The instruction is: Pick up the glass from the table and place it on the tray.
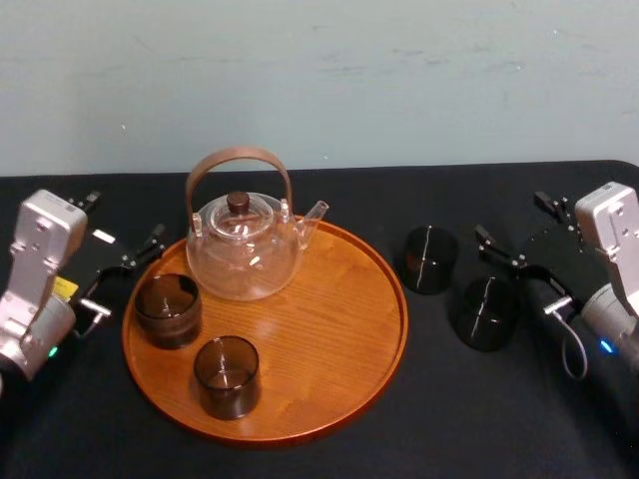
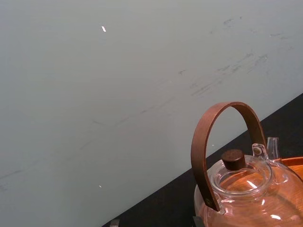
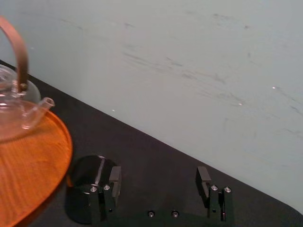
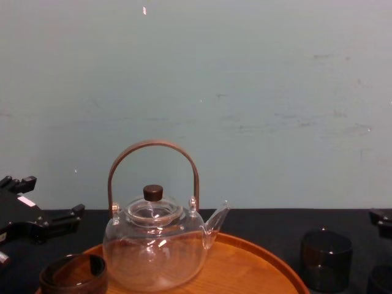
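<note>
Glasses, four dark ones, stand upright in two pairs. Nearest, at the lower left-centre of the head view, the front tray glass (image 1: 228, 376) sits on the round wooden tray (image 1: 339, 319). The rear tray glass (image 1: 168, 309) is just behind it by the tray's left rim.

To the right, off the tray on the black worktop (image 1: 449, 419), stands the near worktop glass (image 1: 486, 312). It is close beside the right gripper (image 1: 509, 216), whose fingers are spread apart with nothing between them. Farther back, the far worktop glass (image 1: 428, 259) stands just outside the tray's right rim.

The left gripper (image 1: 128, 215) hovers at the left of the frame beside the tray's left edge, its fingers likewise parted and empty. At the back of the tray sits a clear teapot (image 1: 245, 254) with an arched brown handle, in front of a pale wall (image 1: 399, 80).
</note>
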